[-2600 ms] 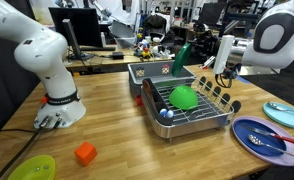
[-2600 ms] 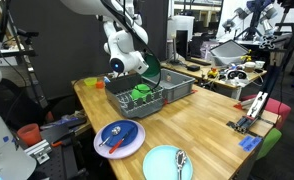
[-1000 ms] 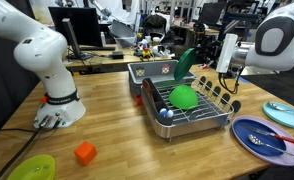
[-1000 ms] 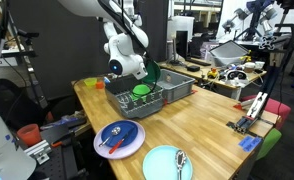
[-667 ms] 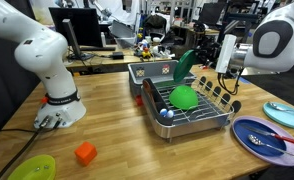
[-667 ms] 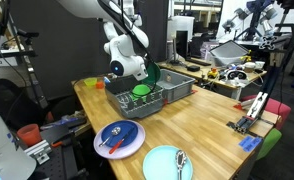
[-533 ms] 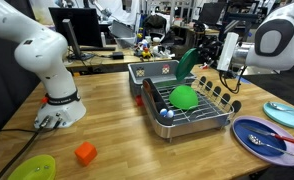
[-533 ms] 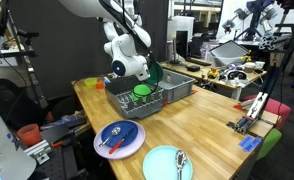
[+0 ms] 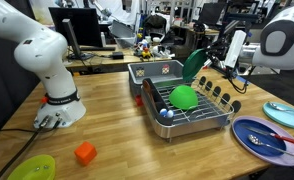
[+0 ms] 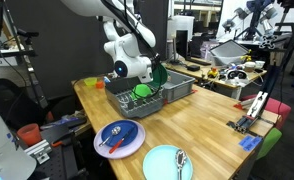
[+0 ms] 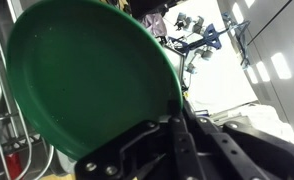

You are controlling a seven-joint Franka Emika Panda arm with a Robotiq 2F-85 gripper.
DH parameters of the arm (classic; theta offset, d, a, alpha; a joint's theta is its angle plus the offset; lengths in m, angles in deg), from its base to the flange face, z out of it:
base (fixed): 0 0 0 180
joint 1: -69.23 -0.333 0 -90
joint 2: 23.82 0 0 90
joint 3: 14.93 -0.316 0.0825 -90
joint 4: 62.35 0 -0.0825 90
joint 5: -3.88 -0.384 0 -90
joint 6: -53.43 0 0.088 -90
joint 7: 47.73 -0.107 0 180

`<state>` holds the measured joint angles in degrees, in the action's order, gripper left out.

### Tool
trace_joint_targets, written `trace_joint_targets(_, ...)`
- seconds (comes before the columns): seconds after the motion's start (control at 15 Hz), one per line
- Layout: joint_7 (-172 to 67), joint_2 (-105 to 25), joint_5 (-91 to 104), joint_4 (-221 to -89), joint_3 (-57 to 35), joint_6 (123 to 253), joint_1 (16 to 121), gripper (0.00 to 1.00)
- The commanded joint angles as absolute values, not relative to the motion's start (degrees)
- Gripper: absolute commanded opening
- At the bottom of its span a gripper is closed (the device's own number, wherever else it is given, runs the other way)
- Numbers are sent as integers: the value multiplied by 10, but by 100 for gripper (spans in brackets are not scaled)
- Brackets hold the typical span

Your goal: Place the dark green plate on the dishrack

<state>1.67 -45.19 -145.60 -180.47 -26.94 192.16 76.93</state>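
Wooden desk (image 9: 117, 130), contents listed by position relative to the dishrack (image 9: 192, 112).

- Lime plate (image 9: 32, 168), 1: far left of the dishrack, at the desk's near corner.
- Orange block (image 9: 84, 153), 1: left of the dishrack, near the lime plate.
- Grey bin (image 9: 155, 72), 1: just behind the dishrack.
- Bright green bowl (image 9: 184, 97), 1: upside down inside the dishrack.
- Dark green plate (image 9: 194, 65), 1: held tilted on edge in the air over the dishrack's rear side, above the bowl. The fingers (image 11: 177, 140) are clamped on its rim, as the wrist view shows.
- Purple plate (image 9: 257, 135), 1, with a blue plate on top: on the desk right of the dishrack, near its front corner.
- Light blue plate (image 9: 284, 113), 1: farther right, well apart from the dishrack.

Plates counted: 5.
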Motion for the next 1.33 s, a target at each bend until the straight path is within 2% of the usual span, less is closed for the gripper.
trace_joint_targets(0.0, -40, -434, -1455, -1824, -205, 1933, 694, 1)
trace_joint_targets(0.47, -113, -405, -1454, -1857, -166, 1942, 639, 1)
trace_joint_targets(1.27, -182, -316, -1454, -1953, -163, 1941, 628, 1)
